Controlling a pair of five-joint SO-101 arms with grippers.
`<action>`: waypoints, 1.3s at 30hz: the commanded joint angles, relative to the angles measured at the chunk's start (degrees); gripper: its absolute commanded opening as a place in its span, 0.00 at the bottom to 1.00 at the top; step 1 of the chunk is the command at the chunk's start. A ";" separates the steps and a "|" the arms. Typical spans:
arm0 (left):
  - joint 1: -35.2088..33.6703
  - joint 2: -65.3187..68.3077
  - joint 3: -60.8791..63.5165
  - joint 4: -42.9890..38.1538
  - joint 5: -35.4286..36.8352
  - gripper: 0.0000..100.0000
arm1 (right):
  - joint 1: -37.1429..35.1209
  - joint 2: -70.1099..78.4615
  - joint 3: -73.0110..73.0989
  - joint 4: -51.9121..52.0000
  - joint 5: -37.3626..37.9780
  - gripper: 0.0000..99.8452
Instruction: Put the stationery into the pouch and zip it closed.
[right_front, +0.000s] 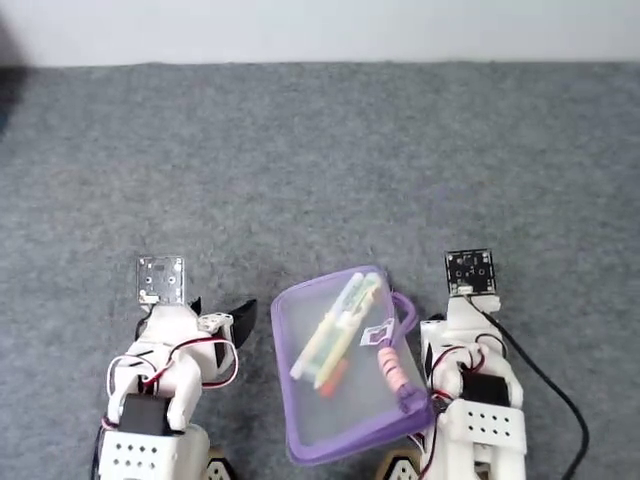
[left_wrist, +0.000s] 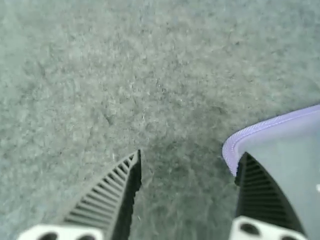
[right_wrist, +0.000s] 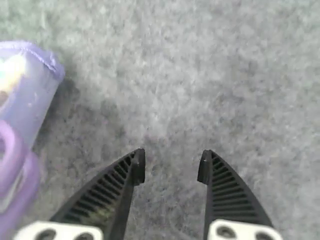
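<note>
A clear pouch (right_front: 340, 400) with purple trim lies flat between the two arms near the table's front. Through its wall I see several pens (right_front: 335, 335) lying diagonally, and a pink striped piece (right_front: 392, 368) sits along its right edge. A purple loop (right_front: 405, 310) sticks out at its far right corner. My left gripper (left_wrist: 190, 165) is open just over the carpet, with one finger (left_wrist: 255, 192) beside the pouch's corner (left_wrist: 285, 140) and nothing held. My right gripper (right_wrist: 171, 167) is open over bare carpet to the right of the pouch (right_wrist: 25, 85), also holding nothing.
Grey carpet (right_front: 320, 160) covers the whole table, with wide free room beyond the arms. A white wall borders the far edge. A black cable (right_front: 545, 380) trails from the right arm (right_front: 475, 395) toward the front right.
</note>
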 joint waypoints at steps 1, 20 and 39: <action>-0.35 -0.62 1.71 -4.40 0.26 0.30 | -0.04 -1.36 1.49 -2.86 -0.62 0.17; -0.35 -0.62 3.82 -2.99 0.53 0.30 | 0.84 -1.45 2.55 -3.47 -5.01 0.17; -4.92 -0.62 2.33 2.29 0.62 0.15 | -2.24 -1.45 2.46 -3.21 -16.26 0.02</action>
